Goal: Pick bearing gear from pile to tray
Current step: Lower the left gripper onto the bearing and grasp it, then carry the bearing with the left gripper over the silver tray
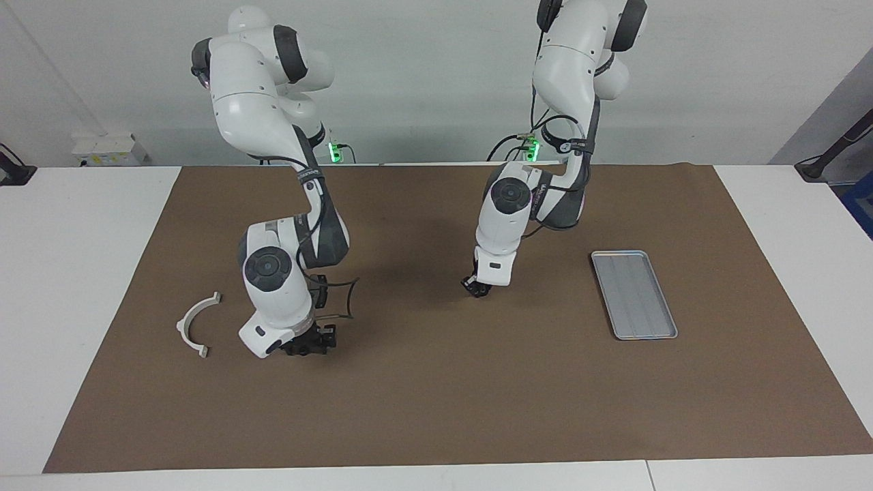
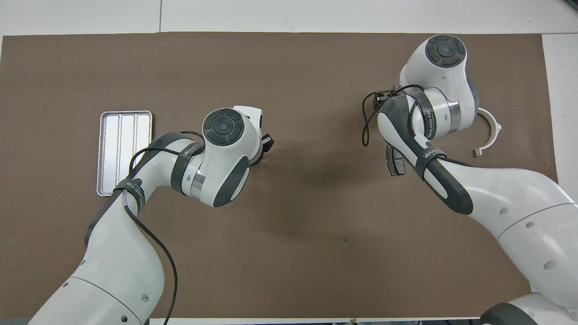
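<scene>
Left gripper [image 1: 477, 287]: low over the brown mat [image 1: 436, 409] near the middle of the counter [image 1: 82, 273], between the tray and the right arm's work area; whether its fingers are parted or closed, and whether they grip anything, cannot be told.

Right gripper [image 1: 310, 345]: down at the mat beside the bracket, toward the right arm's end of the counter; how far it is open and whether it has hold of a part cannot be told, as the wrist hides its tips in the overhead view.

Tray [image 1: 633, 294]: flat silver-grey metal, lying on the mat toward the left arm's end of the counter, well apart from both grippers; nothing shows inside it.

Bracket [image 1: 194, 324]: white half-ring, flat on the mat near its edge at the right arm's end, just beside the right arm's wrist but clear of it.

Plate [image 2: 393, 160]: dark grey, partly covered by the right arm in the overhead view, lying nearer to the robots than the right gripper.

Pile: only the bracket and the plate can be made out; no bearing gear is discernible.
</scene>
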`<control>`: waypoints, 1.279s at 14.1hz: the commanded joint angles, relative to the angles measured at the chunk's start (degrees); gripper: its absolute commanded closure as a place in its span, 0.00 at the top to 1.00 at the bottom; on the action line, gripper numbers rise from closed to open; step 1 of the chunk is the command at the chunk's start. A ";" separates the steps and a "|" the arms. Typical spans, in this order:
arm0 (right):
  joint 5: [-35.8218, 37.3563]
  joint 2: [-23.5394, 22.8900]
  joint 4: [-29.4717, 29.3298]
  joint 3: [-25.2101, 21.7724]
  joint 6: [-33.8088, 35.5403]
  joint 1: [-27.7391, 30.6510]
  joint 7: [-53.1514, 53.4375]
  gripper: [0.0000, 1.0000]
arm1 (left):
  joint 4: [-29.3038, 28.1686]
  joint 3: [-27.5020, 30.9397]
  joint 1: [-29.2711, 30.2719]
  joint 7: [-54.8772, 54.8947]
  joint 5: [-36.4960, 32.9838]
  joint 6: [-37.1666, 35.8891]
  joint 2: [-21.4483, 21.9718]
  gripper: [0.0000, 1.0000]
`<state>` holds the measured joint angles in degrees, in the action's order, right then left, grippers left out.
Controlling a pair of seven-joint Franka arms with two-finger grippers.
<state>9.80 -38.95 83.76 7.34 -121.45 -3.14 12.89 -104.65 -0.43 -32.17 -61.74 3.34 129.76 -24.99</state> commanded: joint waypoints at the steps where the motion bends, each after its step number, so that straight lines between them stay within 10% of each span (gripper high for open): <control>1: -0.57 -0.08 0.17 0.48 1.04 0.85 -0.58 0.65 | 2.25 1.05 -0.27 -1.10 -1.40 -7.03 0.73 0.00; 9: -0.48 -0.17 0.35 0.48 1.13 1.91 -2.69 0.62 | -10.03 0.96 14.04 19.41 -1.85 -14.16 19.96 0.00; 18: -1.45 0.01 0.18 0.57 2.45 3.05 -2.87 0.52 | -18.57 0.96 31.90 49.43 -1.85 -2.15 20.96 0.00</control>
<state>9.04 -38.80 83.62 7.54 -120.59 -1.15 11.73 -120.09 1.38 -1.18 -13.98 2.03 123.58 -4.55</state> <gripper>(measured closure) 0.419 0.656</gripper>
